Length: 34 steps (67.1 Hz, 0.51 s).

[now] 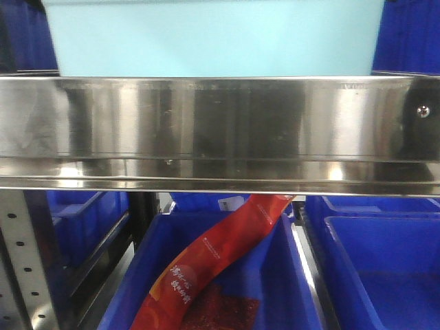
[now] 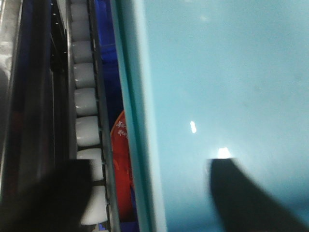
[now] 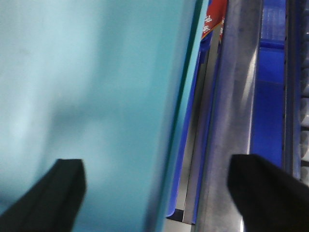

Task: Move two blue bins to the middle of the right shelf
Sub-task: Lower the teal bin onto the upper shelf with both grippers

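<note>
Pale cyan plastic fills the top of the front view: 1 light blue bin (image 1: pixel 213 38) sits just above the brushed steel rail (image 1: pixel 220 124) of the right shelf's middle tier, smooth-walled and plain, seemingly at the point of being set in. The left gripper (image 2: pixel 154 193) has its dark fingers spread wide, straddling the bin's rim lip, and the right gripper (image 3: pixel 164 188) does likewise, jaws apart, 1 finger inside the wall and 1 outside; whether they actually pinch it, I cannot tell. Below, dark blue bins (image 1: pixel 385 268) hold a glossy red packet (image 1: pixel 206 268). White rollers (image 2: pixel 87 101) line the rack.
</note>
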{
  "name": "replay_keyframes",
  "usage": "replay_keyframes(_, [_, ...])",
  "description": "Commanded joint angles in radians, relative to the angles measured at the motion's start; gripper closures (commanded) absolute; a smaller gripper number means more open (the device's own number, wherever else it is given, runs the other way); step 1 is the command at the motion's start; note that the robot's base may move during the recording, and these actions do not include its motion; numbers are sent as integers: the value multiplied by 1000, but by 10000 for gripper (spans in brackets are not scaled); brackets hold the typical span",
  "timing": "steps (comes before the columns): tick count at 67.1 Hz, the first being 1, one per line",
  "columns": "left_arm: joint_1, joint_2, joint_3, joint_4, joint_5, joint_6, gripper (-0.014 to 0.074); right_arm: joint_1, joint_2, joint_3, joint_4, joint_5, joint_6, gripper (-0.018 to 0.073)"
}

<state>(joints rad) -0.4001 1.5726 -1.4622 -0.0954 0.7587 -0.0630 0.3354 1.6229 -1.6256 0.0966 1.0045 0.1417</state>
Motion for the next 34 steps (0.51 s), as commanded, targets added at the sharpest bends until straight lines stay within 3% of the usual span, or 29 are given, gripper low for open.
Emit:
replay_keyframes(1, [-3, -23, -6, -8, -4, 6, 10, -3, -21, -10, -17, -18, -2, 31])
replay_keyframes(4, [-3, -32, -6, -8, 3, 6, -23, -3, -29, -18, -24, -18, -2, 32])
replay_keyframes(16, [-3, -109, -6, 11, 29, 6, -3, -3, -94, -28, -67, -18, -2, 75])
replay_keyframes(22, [-3, -168, -6, 24, 37, 6, 18, -6, -138, -28, -109, -11, -2, 190])
replay_keyframes(26, [-3, -195, -6, 42, 45, 6, 59, -6, -166, -23, -143, -3, -2, 314])
replay_keyframes(34, [16, -252, 0, 58, 90, 6, 307, -6, -217, 27, -200, -11, -2, 566])
